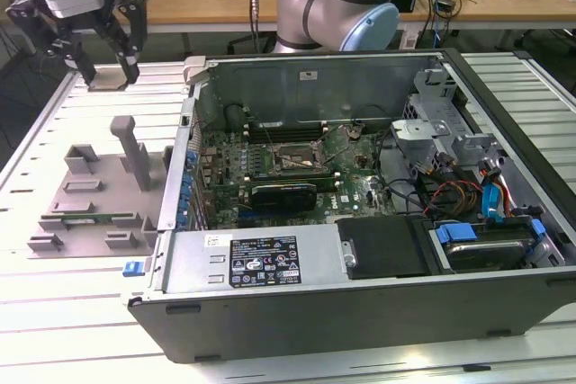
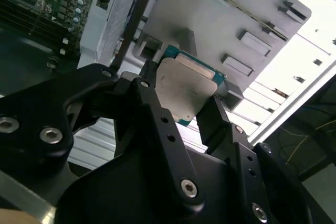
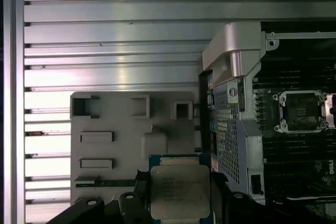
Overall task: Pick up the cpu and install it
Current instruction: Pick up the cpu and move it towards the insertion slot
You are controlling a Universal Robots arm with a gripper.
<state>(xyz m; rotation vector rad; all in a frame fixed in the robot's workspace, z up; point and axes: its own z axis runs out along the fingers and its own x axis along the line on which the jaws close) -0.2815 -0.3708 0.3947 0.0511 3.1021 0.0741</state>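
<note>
**Cpu gripped: carry it level**

The case (image 1: 360, 321) lies open, its socket (image 3: 301, 111) bare. Above the grey fixture (image 1: 90, 195) beside it, our gripper (image 1: 108, 67) clamps the cpu (image 3: 180, 191) by its edges. We judge it best carried level over the case wall, corners squared to the socket.

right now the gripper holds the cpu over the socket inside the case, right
No. The gripper holds the cpu, but outside the case, near the grey tray, not over the socket. The first wrist view shows it.
</note>
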